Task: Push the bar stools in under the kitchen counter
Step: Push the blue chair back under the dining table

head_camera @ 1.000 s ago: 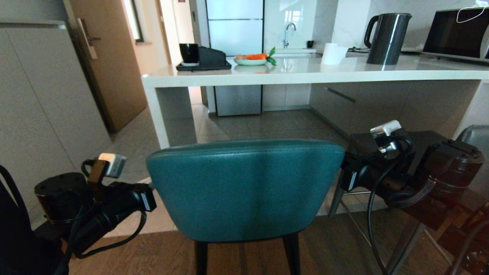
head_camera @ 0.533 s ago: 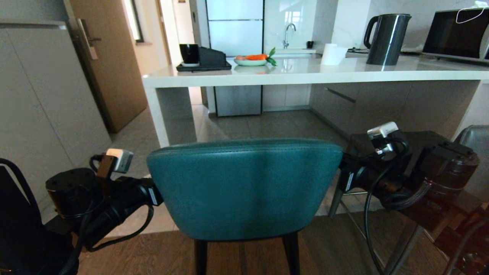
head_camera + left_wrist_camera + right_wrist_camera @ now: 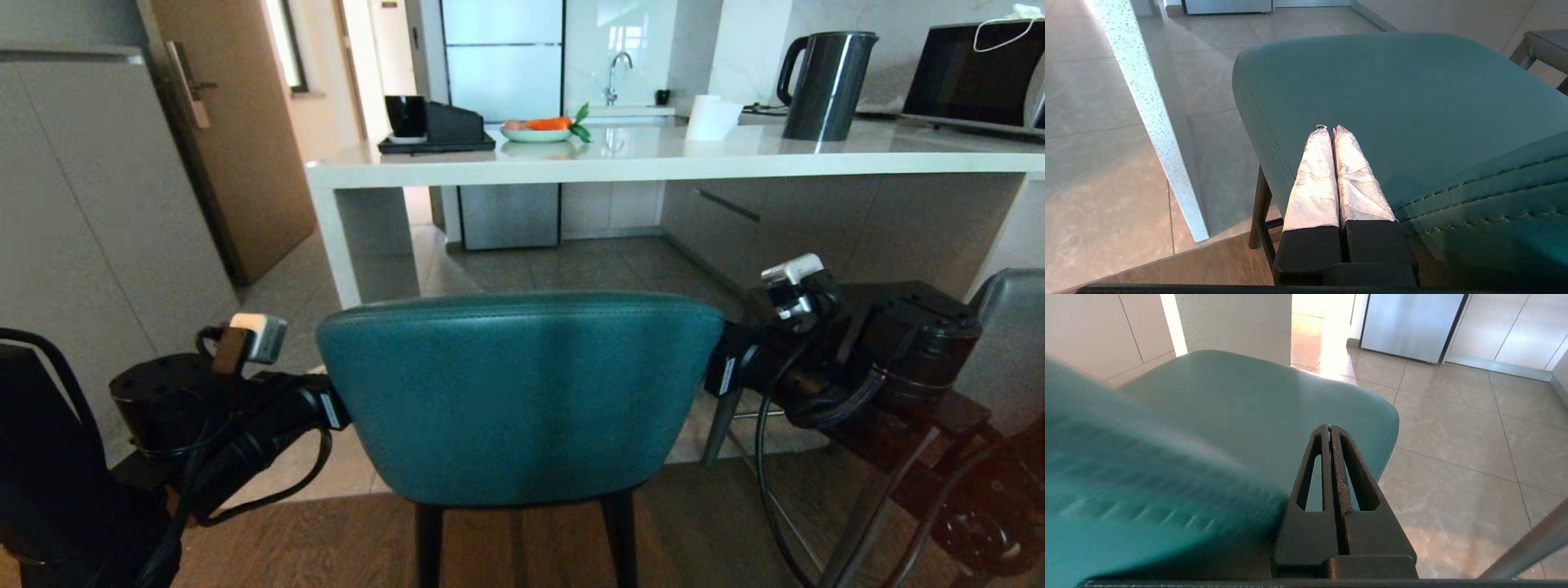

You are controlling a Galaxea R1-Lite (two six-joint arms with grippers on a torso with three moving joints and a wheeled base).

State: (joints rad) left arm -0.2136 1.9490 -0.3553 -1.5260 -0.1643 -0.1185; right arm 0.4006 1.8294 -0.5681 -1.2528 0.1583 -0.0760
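Note:
The teal bar stool's rounded back (image 3: 522, 392) fills the middle of the head view, facing the kitchen counter (image 3: 653, 159) and its white end leg (image 3: 343, 245). My left arm (image 3: 269, 416) and right arm (image 3: 784, 376) flank the back, with their fingers hidden behind it. The left gripper (image 3: 1329, 127) is shut, its taped fingers lying over the teal seat (image 3: 1392, 102) near its outer edge. The right gripper (image 3: 1329, 426) is also shut over the seat's (image 3: 1257, 404) other side. The dark grey stool (image 3: 914, 298) stands to the right, partly behind my right arm.
On the counter stand a black kettle (image 3: 824, 82), a paper roll (image 3: 710, 114), a plate with a carrot (image 3: 539, 129), a black tray with a cup (image 3: 433, 131) and a microwave (image 3: 971, 73). A grey cabinet (image 3: 82, 245) and a door (image 3: 237, 139) line the left.
Both arms have reached further forward along the teal stool's sides and drawn in toward it. The stool's back has edged slightly toward the counter.

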